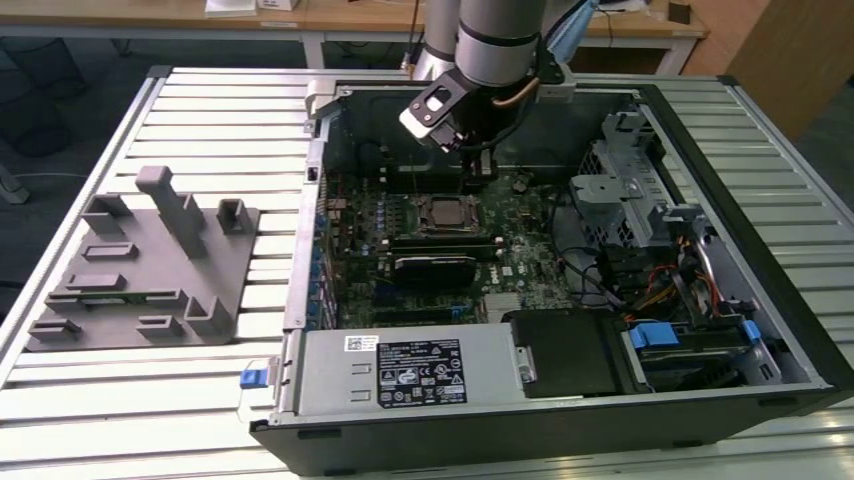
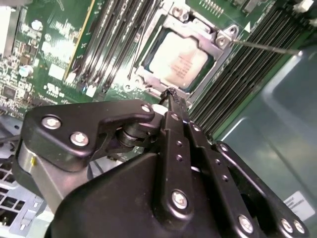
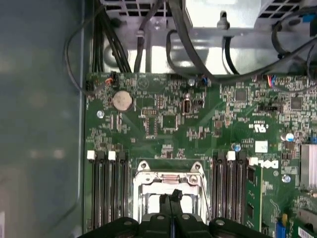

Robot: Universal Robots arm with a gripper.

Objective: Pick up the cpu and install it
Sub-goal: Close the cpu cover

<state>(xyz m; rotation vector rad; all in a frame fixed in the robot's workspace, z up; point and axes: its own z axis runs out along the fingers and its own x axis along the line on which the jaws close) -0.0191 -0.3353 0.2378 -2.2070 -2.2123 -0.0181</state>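
Observation:
The cpu [image 2: 179, 60], a flat square chip with a silvery top, lies in the motherboard socket [image 2: 148, 74] inside the metal socket frame. In the exterior view the cpu [image 1: 442, 212] sits mid-board in the open computer case. My gripper [image 2: 171, 93] hangs just above the socket's edge with its two black fingers pressed together and nothing between them. The first wrist view has the shut fingertips of the gripper [image 3: 171, 195] over the socket frame [image 3: 168, 173]. From outside, the gripper [image 1: 477, 172] stands a little behind the socket.
A grey plastic holder block [image 1: 147, 270] with posts lies on the slatted table at the exterior view's left. Inside the case are memory slots [image 3: 106, 193], a power supply [image 1: 400, 370], a drive cage [image 1: 627, 190] and loose cables [image 3: 183, 34]. The case walls stand close around.

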